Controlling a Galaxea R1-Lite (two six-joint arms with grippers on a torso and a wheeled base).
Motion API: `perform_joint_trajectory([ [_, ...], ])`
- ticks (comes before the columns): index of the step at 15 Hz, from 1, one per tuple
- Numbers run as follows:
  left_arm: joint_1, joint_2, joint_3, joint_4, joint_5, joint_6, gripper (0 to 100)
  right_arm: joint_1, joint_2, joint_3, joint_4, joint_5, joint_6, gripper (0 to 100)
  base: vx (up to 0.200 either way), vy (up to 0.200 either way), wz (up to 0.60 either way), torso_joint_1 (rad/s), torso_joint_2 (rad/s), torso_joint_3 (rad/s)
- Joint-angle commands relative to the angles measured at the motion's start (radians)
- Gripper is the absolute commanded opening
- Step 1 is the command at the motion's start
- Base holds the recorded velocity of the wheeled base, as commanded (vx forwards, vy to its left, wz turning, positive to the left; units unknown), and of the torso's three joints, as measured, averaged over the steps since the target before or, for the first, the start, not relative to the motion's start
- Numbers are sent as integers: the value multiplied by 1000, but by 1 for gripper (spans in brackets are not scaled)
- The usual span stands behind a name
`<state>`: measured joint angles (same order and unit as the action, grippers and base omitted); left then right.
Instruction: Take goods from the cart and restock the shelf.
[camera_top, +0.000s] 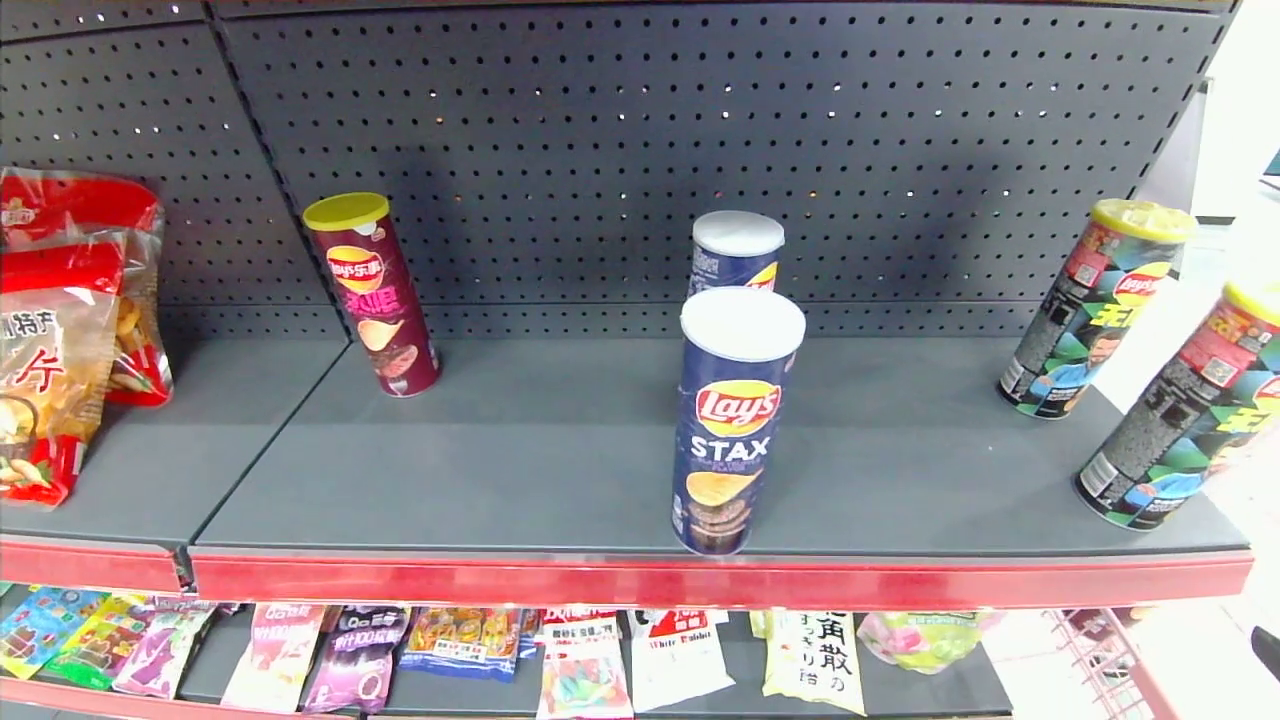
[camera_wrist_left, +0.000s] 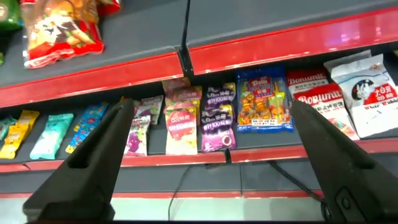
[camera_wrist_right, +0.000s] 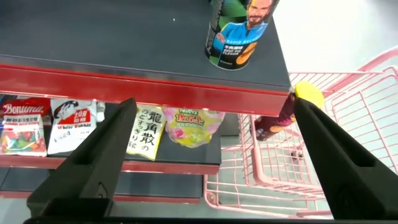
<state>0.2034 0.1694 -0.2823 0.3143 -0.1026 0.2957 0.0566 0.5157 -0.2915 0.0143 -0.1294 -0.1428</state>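
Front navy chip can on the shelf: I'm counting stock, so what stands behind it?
Behind the tall navy cylindrical chip can with a white lid stands a second navy white-lidded can, before the dark perforated back panel. Only its top shows; its lower body is covered.

Bright even light, blown-out glare at right, soft shadows on pegboard (camera_top: 600, 120)

Wide bare shelf (camera_top: 520, 450) lies between the maroon can (camera_top: 372, 300) and the two blue cans (camera_top: 735, 420) (one behind the other); another open gap separates them from the black-green cans (camera_top: 1095, 310) at right.
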Motion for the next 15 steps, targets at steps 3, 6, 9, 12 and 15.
perform_joint_trajectory([
  [3, -1, 6, 0, -12, -2, 16, 100, 3, -6, 11, 1, 2, -3, 100, 0, 0, 0, 0, 0, 0],
  [6, -1, 4, 0, -12, -3, 17, 100, 6, -5, 11, 1, 4, -4, 100, 0, 0, 0, 0, 0, 0],
  [9, -1, 4, 2, -12, -3, 22, 100, 6, -5, 11, 1, 4, -4, 100, 0, 0, 0, 0, 0, 0],
  [12, -1, 2, 0, -12, -3, 28, 100, 6, -5, 11, 1, 4, -4, 100, 0, 0, 0, 0, 0, 0],
  [15, -1, 2, 2, -12, -3, 29, 100, 6, -5, 18, 0, 4, -4, 100, 0, 0, 0, 0, 0, 0],
])
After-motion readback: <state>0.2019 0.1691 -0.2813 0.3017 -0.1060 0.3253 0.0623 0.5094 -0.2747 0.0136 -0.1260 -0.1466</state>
